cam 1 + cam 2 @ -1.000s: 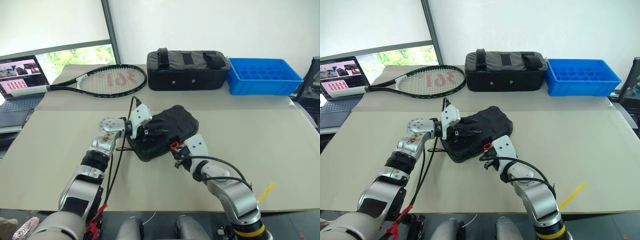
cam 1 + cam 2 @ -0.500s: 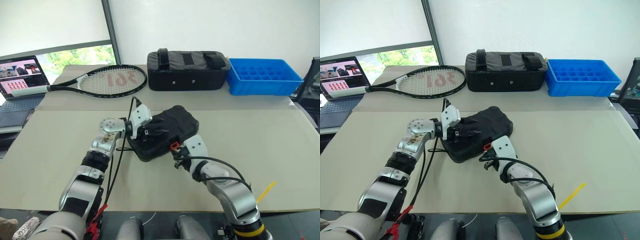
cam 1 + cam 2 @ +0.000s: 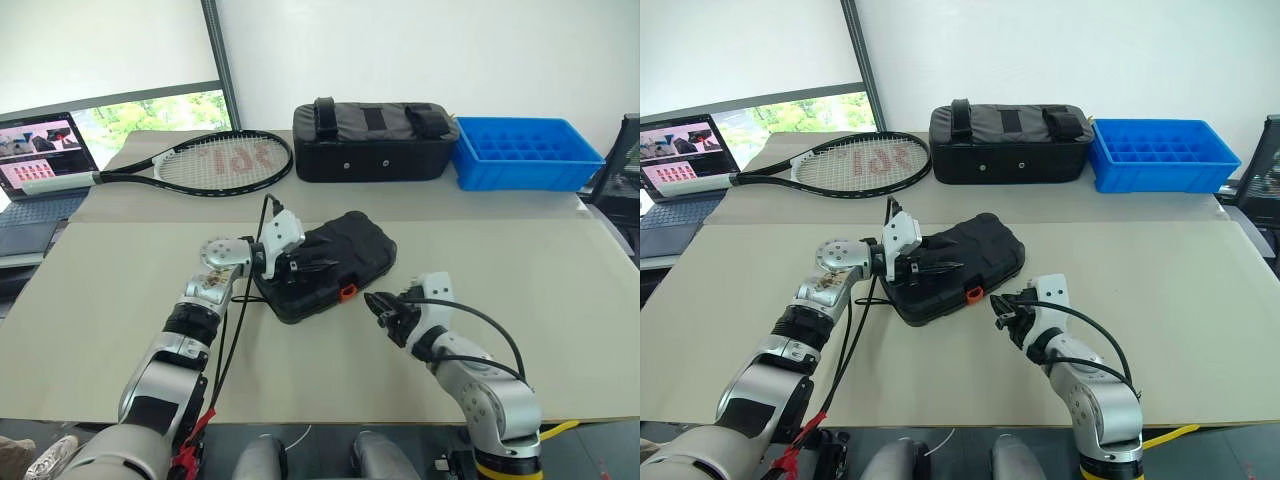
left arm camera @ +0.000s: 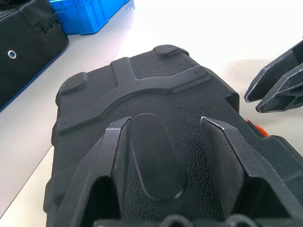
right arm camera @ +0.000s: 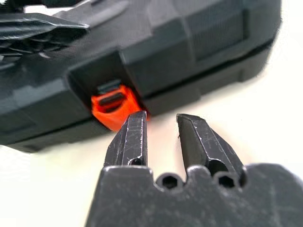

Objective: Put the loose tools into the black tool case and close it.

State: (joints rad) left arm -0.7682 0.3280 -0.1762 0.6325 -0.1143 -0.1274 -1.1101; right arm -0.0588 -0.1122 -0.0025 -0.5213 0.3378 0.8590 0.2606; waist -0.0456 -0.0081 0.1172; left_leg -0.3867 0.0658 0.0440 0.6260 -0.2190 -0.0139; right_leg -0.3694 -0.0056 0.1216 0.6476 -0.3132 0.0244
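Two grippers attend the black tool case (image 3: 325,265), lid down at table centre. Left gripper (image 3: 300,265) rests spread-jawed on the lid; right gripper (image 5: 160,135), jaws slightly apart and empty, faces the orange latch (image 5: 113,108). Risk: an off-centre push slides the case, leaving the latch unfastened.

The two head views look forward and down over the table (image 3: 560,300) from slightly offset positions, sharing nearly the whole scene. The left wrist view sits very close above the tool case (image 4: 156,104) lid, looking along it. The right wrist view faces the orange latch (image 5: 112,106) from close, low beside the table.
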